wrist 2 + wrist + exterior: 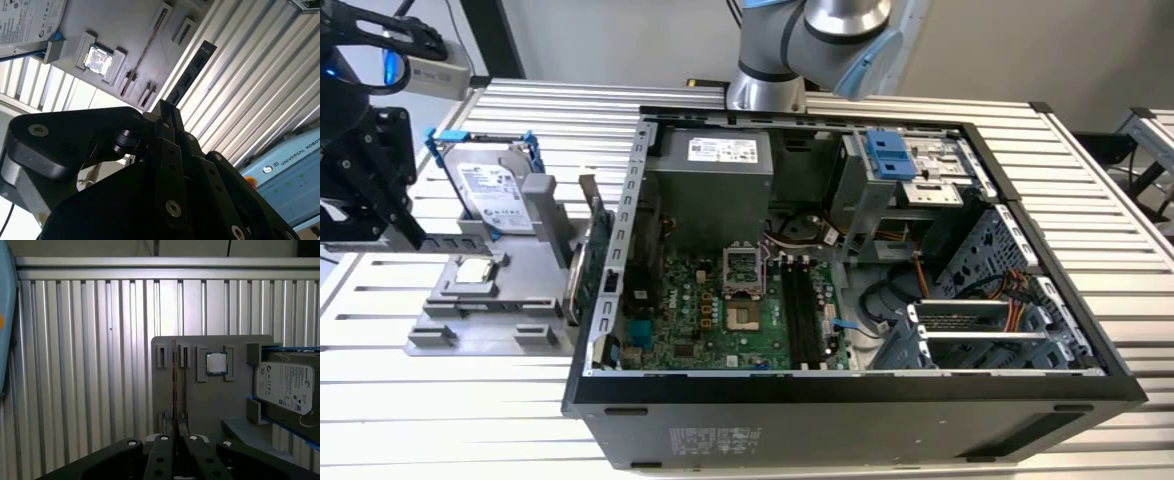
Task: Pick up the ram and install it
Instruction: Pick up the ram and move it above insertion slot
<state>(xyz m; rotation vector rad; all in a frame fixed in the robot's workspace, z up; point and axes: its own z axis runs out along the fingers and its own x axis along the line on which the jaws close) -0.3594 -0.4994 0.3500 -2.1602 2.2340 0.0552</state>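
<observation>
Legend: my gripper (pixel 175 436) pinches the ram (pixel 174 385) between its two black fingers (pixel 160 460). In the first wrist view the jaws press on one end of the stick, which runs edge-on, as a thin dark line, straight out from the fingertips. In the second wrist view the ram (pixel 193 69) shows its flat side, a long narrow dark board with a row of chips, reaching from the fingertips out over the ribbed metal table (pixel 260 90). Behind the ram lies a gray holder plate (pixel 210 405), flat on the table. The edge-on stick lines up with the gap between two small upright brackets (pixel 161 356) on that plate. Whether the far end of the ram touches the plate I cannot tell. Just beside the brackets a square processor chip (pixel 216 362) sits in its own pocket. Past the chip, a silver hard drive (pixel 285 387) in a blue frame sits at the plate's edge. In the exterior view the plate lies to the exterior view's left of the open computer case (pixel 854 410), with a green expansion card (pixel 594 250) standing between them. My gripper is at the side of the plate away from the case, well apart from the case. Inside the case the motherboard (pixel 707 320) lies flat, with its long black slots (pixel 803 300) along its side toward the exterior view's right.
</observation>
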